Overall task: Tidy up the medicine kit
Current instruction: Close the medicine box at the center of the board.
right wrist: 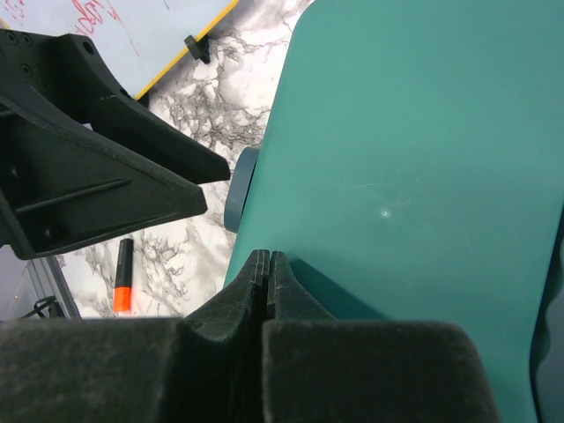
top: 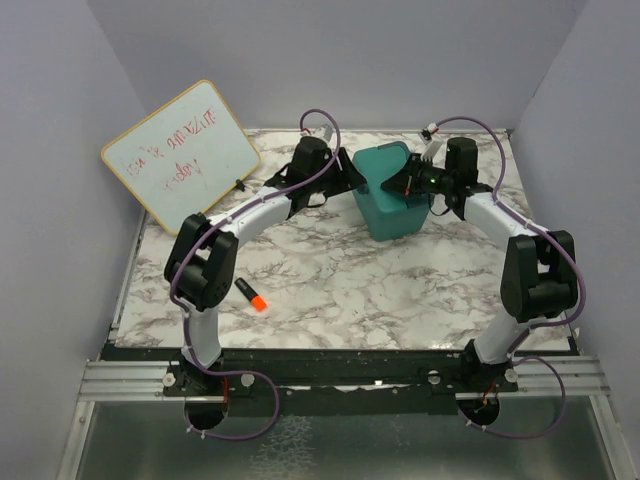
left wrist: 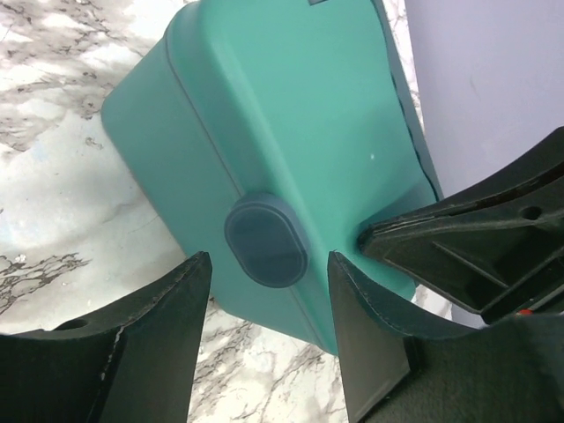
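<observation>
The medicine kit [top: 392, 205] is a teal-green box at the back middle of the marble table. In the left wrist view the kit [left wrist: 291, 115] fills the frame, with its dark oval latch [left wrist: 264, 240] across the lid seam. My left gripper [left wrist: 269, 264] is open, its fingers either side of the latch and close to it, holding nothing. It is at the kit's left side [top: 350, 180]. My right gripper [right wrist: 267, 262] is shut, its tips resting against the kit's smooth lid face [right wrist: 414, 159], at the kit's right [top: 408, 183].
A wood-framed whiteboard [top: 185, 155] with red writing leans at the back left. A black marker with an orange cap [top: 252, 295] lies on the table front left, and also shows in the right wrist view [right wrist: 123, 282]. Grey walls enclose the table.
</observation>
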`<state>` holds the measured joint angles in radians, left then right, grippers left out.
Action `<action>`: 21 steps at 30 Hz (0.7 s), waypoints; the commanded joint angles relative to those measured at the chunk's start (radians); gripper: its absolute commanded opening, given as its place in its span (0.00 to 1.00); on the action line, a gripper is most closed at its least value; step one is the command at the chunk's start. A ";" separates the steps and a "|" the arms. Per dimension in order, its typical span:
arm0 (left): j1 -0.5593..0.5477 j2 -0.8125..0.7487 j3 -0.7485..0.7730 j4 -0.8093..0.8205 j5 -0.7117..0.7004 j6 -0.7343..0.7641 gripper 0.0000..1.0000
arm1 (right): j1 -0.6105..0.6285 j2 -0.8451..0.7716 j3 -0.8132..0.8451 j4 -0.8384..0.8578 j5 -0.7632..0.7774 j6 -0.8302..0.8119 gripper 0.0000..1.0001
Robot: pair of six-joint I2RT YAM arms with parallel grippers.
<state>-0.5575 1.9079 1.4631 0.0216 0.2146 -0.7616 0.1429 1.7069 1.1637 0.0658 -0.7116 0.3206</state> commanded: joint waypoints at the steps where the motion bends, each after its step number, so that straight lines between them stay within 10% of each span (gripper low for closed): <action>1: 0.004 0.036 0.027 0.009 0.035 0.006 0.56 | 0.005 0.048 -0.050 -0.141 0.029 -0.026 0.01; 21: 0.003 0.059 0.007 0.008 0.025 0.005 0.46 | 0.006 0.051 -0.047 -0.141 0.029 -0.028 0.00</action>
<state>-0.5575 1.9499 1.4658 0.0376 0.2420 -0.7650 0.1429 1.7073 1.1637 0.0658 -0.7116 0.3210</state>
